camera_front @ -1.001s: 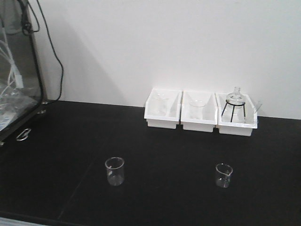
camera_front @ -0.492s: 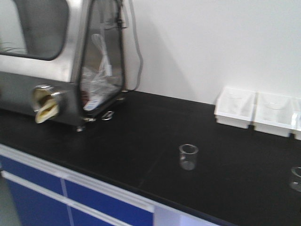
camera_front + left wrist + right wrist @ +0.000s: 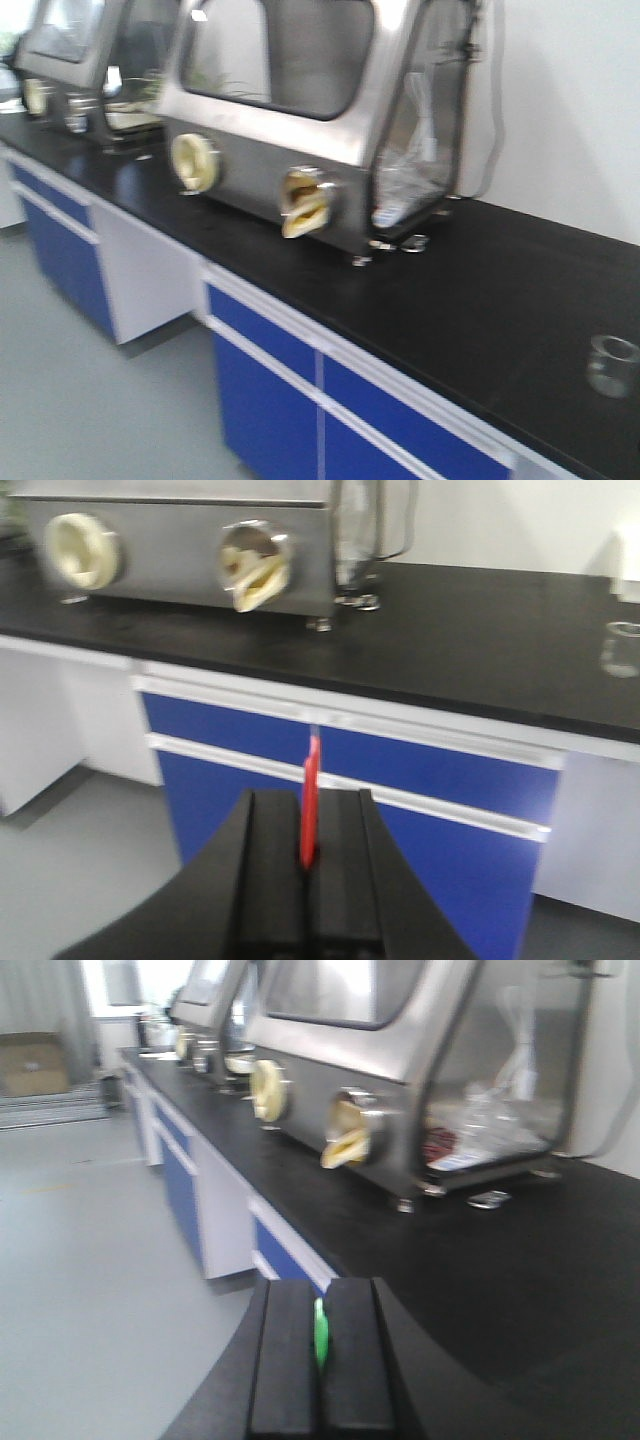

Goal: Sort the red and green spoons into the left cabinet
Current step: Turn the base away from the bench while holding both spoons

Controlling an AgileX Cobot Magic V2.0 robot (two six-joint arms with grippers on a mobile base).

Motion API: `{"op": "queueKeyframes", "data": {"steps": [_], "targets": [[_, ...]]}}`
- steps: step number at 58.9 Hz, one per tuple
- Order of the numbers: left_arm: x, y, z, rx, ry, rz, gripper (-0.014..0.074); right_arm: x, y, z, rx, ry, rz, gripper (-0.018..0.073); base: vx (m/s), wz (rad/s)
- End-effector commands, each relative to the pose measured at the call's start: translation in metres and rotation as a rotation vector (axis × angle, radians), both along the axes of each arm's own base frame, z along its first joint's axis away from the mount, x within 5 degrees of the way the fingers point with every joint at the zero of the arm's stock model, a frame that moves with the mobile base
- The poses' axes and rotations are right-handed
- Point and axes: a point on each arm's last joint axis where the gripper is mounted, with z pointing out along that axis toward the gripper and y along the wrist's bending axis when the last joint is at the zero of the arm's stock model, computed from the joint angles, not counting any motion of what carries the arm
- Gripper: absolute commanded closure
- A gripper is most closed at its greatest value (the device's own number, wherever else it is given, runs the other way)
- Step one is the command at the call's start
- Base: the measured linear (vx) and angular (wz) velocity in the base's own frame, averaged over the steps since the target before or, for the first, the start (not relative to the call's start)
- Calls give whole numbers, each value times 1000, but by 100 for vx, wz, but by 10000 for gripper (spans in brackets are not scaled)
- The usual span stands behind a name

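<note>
The black surface (image 3: 480,290) carried a steel glovebox (image 3: 300,120). A second glovebox (image 3: 72,48) stood further along to its left, and a glass beaker (image 3: 612,365) well to its right, near the front edge.

A large steel glovebox (image 3: 300,110) fills the left of the black bench (image 3: 480,290); bare top runs right to 1 clear glass beaker (image 3: 611,365).

Your left pincer (image 3: 308,815) is matte black — two flat, blocky jaws on a wide, flared base. Your right pincer (image 3: 320,1305) looks the same, smooth and dull-surfaced.
</note>
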Motion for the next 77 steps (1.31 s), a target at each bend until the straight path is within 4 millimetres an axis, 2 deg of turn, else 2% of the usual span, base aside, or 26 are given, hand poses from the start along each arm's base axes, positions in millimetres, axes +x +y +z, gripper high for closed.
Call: {"op": "queueKeyframes", "data": {"steps": [1,39,77], "targets": [[2,2,12,-48,-56,28,596,1,-3,12,8,-45,-34,564,1,76],[2,2,12,-48,-57,28,596,1,-3,12,8,-45,-34,564,16,68],[2,2,12,-48,-57,28,596,1,-3,12,8,-47,-37,564,33,57]]}}
